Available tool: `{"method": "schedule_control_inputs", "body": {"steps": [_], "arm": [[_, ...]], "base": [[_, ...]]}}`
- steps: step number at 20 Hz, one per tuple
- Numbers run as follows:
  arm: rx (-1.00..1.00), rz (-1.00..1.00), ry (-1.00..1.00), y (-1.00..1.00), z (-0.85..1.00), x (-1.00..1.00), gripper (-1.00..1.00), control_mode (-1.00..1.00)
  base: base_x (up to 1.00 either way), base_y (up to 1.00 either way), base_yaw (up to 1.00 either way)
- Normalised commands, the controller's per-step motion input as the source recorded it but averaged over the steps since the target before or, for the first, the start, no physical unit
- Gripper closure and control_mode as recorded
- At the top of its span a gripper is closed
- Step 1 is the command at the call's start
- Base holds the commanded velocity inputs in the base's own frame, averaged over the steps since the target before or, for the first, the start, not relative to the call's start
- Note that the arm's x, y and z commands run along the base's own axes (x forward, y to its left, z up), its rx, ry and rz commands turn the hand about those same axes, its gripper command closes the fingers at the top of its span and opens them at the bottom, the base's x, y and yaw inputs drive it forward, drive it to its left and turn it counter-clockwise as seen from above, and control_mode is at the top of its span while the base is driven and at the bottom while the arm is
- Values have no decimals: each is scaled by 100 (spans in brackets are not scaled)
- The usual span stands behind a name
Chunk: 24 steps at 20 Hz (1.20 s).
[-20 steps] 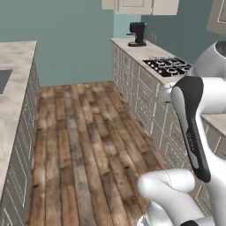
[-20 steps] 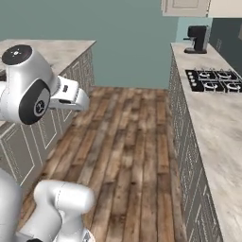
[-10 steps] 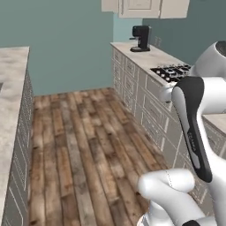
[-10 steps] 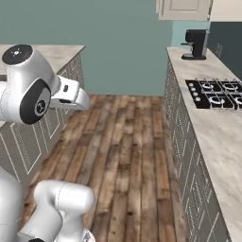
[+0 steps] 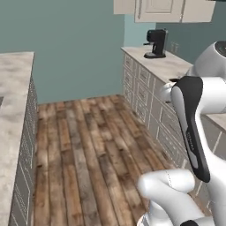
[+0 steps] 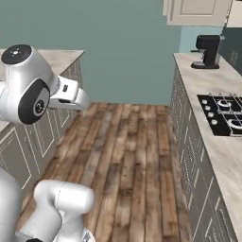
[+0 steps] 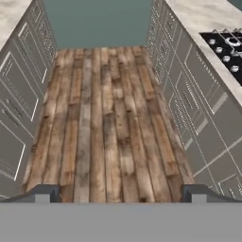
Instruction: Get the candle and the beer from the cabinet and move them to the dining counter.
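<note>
The gripper (image 7: 121, 193) hangs spread wide and empty over the plank floor (image 7: 106, 123) – arm tucked, presumably for driving – while the cabinet (image 5: 164, 9) shows high ahead above the coffee machine (image 5: 156, 43), doors seemingly shut, candle and beer likely inside

The white arm folds up close over its base, its dark-jointed upper link upright and the forearm reaching forward at about shoulder height. The hand (image 7: 121, 194) points forward and down, its two dark fingertips (image 7: 43, 193) set wide apart at the bottom corners of the hand view, with nothing between them.
</note>
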Motion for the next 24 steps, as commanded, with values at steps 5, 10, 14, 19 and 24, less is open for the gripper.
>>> {"method": "schedule_control_inputs", "body": {"steps": [5, 10, 14, 19, 24], "arm": [[0, 0, 0, 0, 0, 0, -100, 100], [0, 0, 0, 0, 0, 0, -100, 100], [0, 0, 0, 0, 0, 0, -100, 100], [0, 0, 0, 0, 0, 0, -100, 100], [0, 0, 0, 0, 0, 0, -100, 100]], "base": [[100, 15, 6], [100, 17, 5], [100, 45, 0], [100, 49, 0], [100, 53, -3]]}}
